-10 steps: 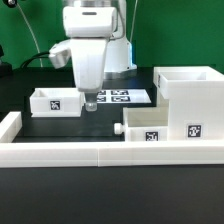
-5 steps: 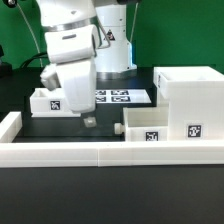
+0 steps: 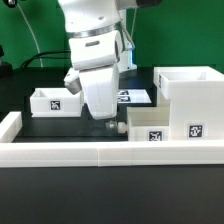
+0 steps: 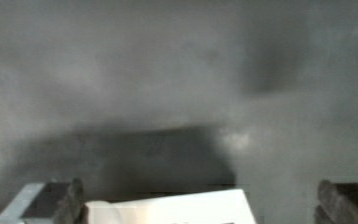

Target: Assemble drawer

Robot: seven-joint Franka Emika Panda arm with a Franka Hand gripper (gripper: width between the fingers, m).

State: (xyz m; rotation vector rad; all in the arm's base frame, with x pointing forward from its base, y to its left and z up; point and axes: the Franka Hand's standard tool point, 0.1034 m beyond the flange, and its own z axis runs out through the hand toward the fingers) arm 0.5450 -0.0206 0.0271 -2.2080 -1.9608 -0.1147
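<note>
Fingers [image 4: 48, 203], spread apart, hang beside the near tray [image 3: 152, 123] fronting the box shell [image 3: 192, 88].

**White arm, dark fingers**

The arm [image 3: 92, 18] is glossy white plastic, built of rounded shells. A silver metal band rings the wrist [image 3: 98, 38]. Below the band sits a boxy white housing [image 3: 100, 85] with softened corners and one grey-shaded side face. Two short fingers [image 3: 110, 124] stick out of its end, dark grey and small against the white body. In the wrist view the fingers [image 4: 51, 203] appear as blurred, dark grey blocky bars with paler edges. A black cable [image 3: 131, 48] shows just beside the upper shell.
</note>
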